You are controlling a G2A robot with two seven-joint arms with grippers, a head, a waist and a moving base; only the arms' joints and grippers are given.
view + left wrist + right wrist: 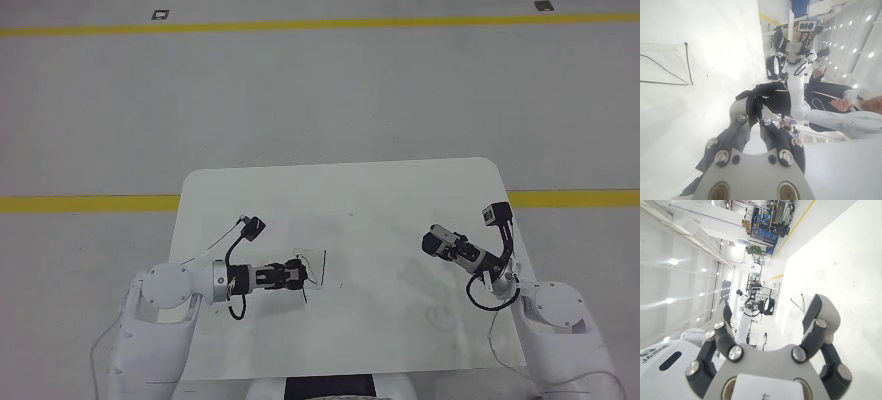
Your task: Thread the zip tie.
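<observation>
Thin black zip ties (323,266) lie on a clear plastic sheet (312,256) near the middle of the white table (400,190). In the left wrist view one zip tie (688,64) has its head at one end, and its tail meets two other black strands at a corner of the clear sheet (664,62). My left gripper (300,273) (754,98) is shut just beside the sheet, with a thin black zip tie held between its fingers. My right gripper (432,241) (770,309) hovers open over the table's right part, well away from the zip ties (800,304).
A tiny dark speck (340,285) sits on the table beside the sheet. The table's rounded far corners and edges border a pale floor with a yellow line (90,203).
</observation>
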